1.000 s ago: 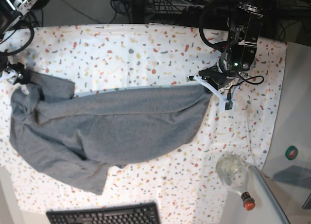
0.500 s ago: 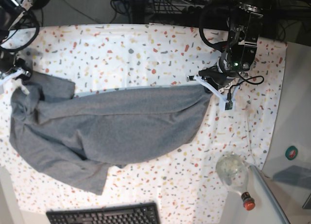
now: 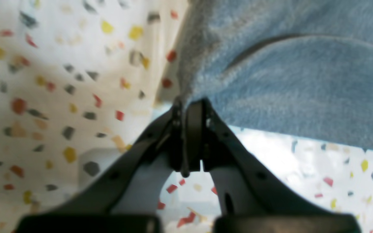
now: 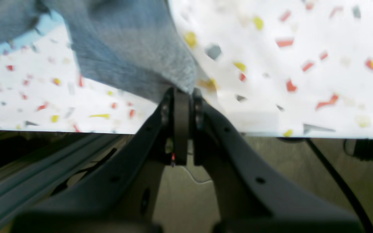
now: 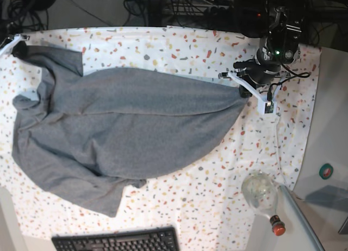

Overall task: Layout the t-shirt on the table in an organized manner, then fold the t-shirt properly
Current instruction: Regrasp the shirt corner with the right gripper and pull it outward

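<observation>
At the far-left corner of the table in the base view, the right gripper reaches low, jaws clamped together on a corner of the t-shirt. One grey garment lies stretched between two arms, its lower part rumpled on the speckled cloth. On the right, the left gripper pinches the opposite edge, fingers closed. One bottle and one keyboard sit along the near side.

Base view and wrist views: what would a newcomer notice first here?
A plain heather-grey cotton t-shirt lies stretched across the white table with coloured flecks, still rumpled at its lower corner. The left hand and the right hand each pinch an edge of it, at opposite ends. A clear bottle with a red cap stands nearby.
</observation>
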You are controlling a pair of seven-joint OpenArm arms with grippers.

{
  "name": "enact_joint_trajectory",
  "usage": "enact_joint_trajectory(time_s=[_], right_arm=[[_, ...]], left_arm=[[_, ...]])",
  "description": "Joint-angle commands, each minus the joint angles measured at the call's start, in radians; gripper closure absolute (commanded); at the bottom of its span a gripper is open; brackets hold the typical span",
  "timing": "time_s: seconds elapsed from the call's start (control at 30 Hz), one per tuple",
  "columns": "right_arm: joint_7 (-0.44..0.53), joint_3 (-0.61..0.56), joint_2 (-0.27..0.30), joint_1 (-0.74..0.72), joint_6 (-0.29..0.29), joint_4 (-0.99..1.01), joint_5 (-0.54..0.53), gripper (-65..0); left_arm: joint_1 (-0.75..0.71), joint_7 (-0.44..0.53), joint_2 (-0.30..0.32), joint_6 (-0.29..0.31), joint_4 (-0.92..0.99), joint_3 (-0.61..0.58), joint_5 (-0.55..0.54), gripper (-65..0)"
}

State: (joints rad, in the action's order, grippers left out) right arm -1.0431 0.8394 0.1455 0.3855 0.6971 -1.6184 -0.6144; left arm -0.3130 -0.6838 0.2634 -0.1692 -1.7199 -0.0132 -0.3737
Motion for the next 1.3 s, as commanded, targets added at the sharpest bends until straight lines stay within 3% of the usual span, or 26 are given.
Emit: enact_joint_trajectory(time_s=[0.0, 0.2, 0.27, 0.33, 0.53, 0.73, 0.83, 1.03, 1.2, 1.27], right_arm=[[0.005, 0.007, 0.012, 0.007, 0.001, -0.01, -0.006, 0.0], [-0.185, 0.01, -0.001, -0.02, 0.001, 0.02, -0.012, -1.7], [-0.236, 0.018, -0.002, -0.018, 0.001, 0.0, -0.012, -16.2], [-0.233, 0.01, -0.014, 0.008, 0.001, -0.062, -0.012, -24.2], [-0.131, 0.005, -0.04, 0.017, 0.001, -0.24, 0.029, -25.1], [-0.148, -0.13, -0.039, -0.142, 0.001, -0.084, 0.172, -37.7], [-0.133, -0.177, -0.048, -0.178, 0.001, -0.018, 0.25, -37.5], [0.005, -0.23, -0.094, -0.178, 0.001, 0.042, 0.374, -37.5], [0.02, -0.228, -0.102, -0.194, 0.001, 0.092, 0.388, -37.4], [0.02, -0.22, -0.102, -0.205, 0.001, 0.114, 0.387, -32.7]], left_arm=[[0.01, 0.019, 0.004, -0.003, -0.01, 0.005, 0.0, 0.0], [0.027, 0.019, -0.017, -0.003, 0.018, 0.002, 0.0, 0.0], [0.028, 0.019, -0.019, -0.003, 0.021, 0.002, 0.0, 0.0], [0.028, 0.019, -0.019, -0.003, 0.022, 0.002, 0.0, 0.0], [0.028, 0.017, -0.019, -0.003, 0.022, 0.002, 0.0, 0.0], [0.033, 0.017, -0.019, -0.003, 0.056, 0.002, 0.0, 0.0], [0.03, 0.017, -0.02, -0.003, 0.056, 0.002, 0.0, 0.0], [0.027, 0.019, -0.017, -0.003, 0.056, 0.002, 0.0, 0.0], [0.025, 0.019, -0.019, -0.003, 0.056, 0.002, 0.0, 0.0], [0.025, 0.019, -0.019, -0.003, 0.056, 0.002, 0.0, 0.0]])
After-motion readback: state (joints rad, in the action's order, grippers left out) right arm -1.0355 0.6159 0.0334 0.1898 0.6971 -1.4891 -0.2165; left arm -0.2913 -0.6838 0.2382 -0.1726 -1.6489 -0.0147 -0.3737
